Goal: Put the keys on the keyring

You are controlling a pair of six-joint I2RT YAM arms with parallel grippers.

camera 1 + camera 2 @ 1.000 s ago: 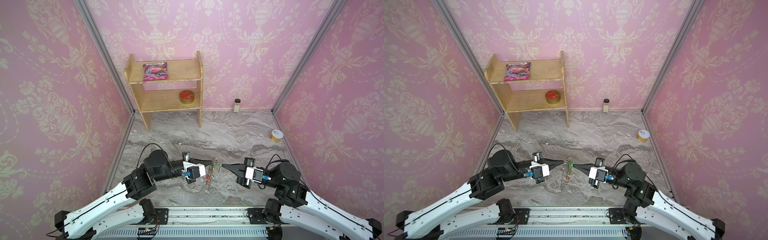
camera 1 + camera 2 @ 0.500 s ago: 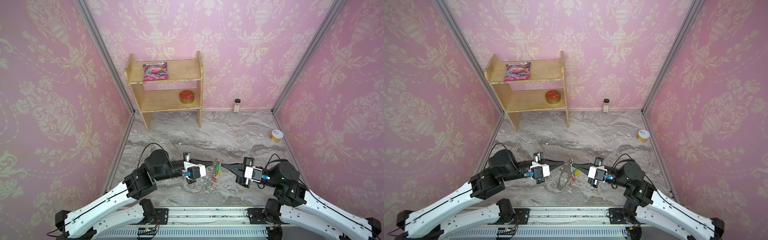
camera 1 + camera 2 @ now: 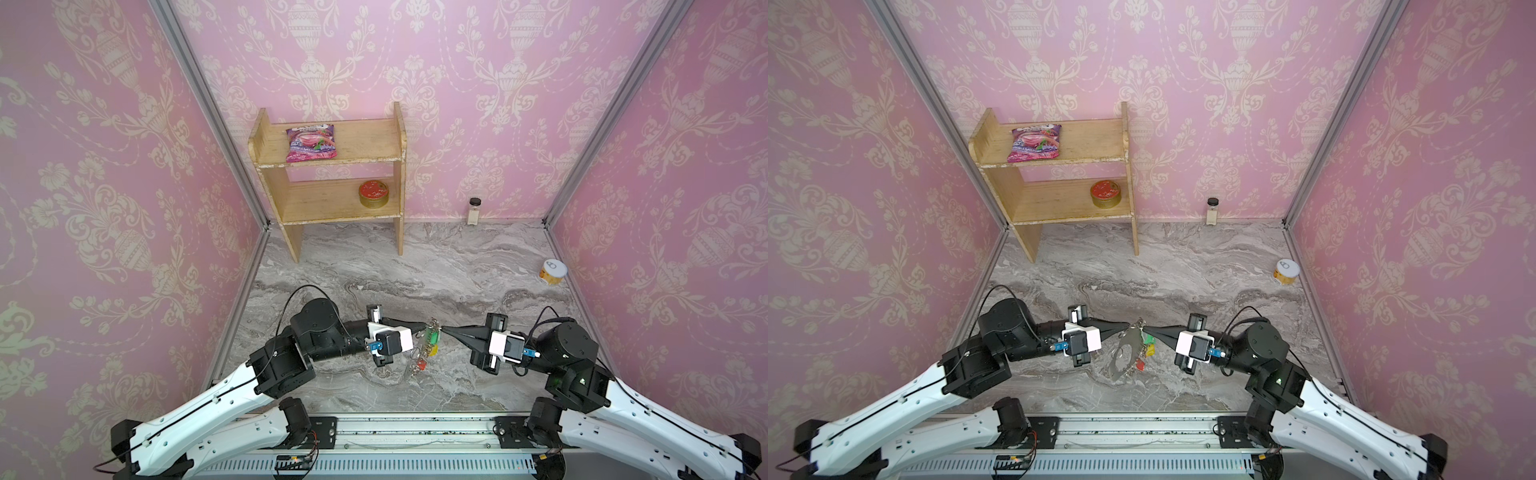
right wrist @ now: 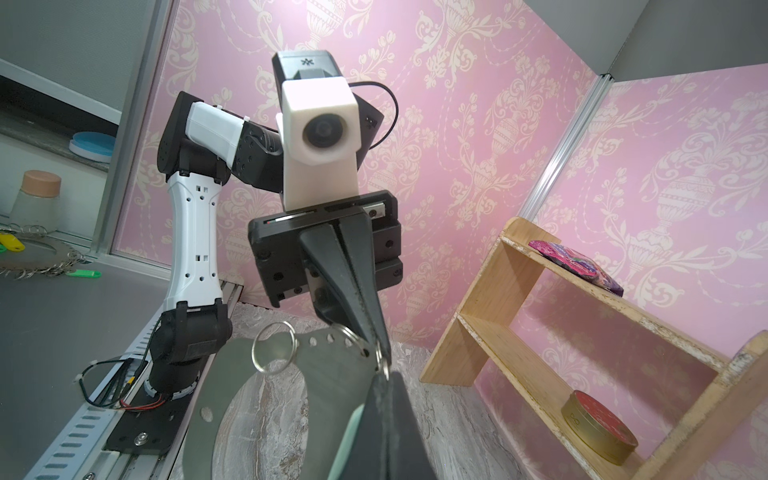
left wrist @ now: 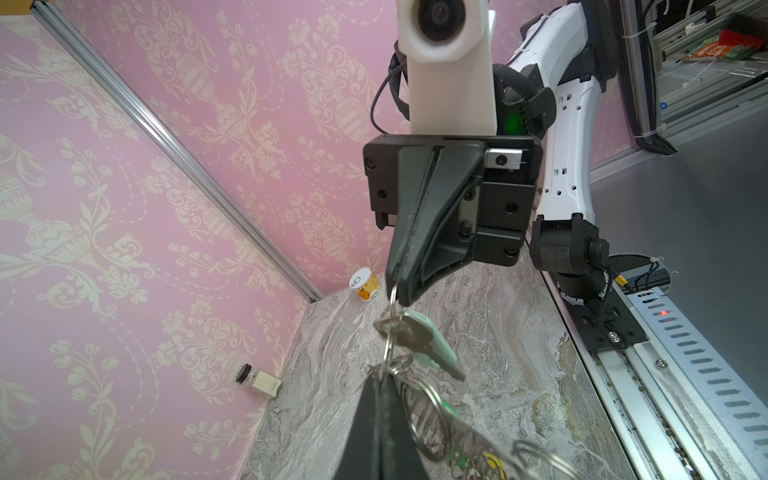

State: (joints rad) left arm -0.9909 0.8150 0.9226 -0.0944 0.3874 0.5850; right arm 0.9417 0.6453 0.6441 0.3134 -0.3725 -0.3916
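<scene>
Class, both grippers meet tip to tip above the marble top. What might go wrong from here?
The right gripper pinches only the thin ring of the keys, so they may slip free. The left gripper holds the dangling keyring by one rim loop; it might swing or twist. The grippers nearly touch and may collide.

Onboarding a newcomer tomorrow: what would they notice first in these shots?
Both hands meet tip to tip, front and centre: the left hand pinches the keyring by its rim, tags dangling, while the right hand pinches the mint-tagged keys. Behind stands a wooden shelf against loud pink wallpaper.
</scene>
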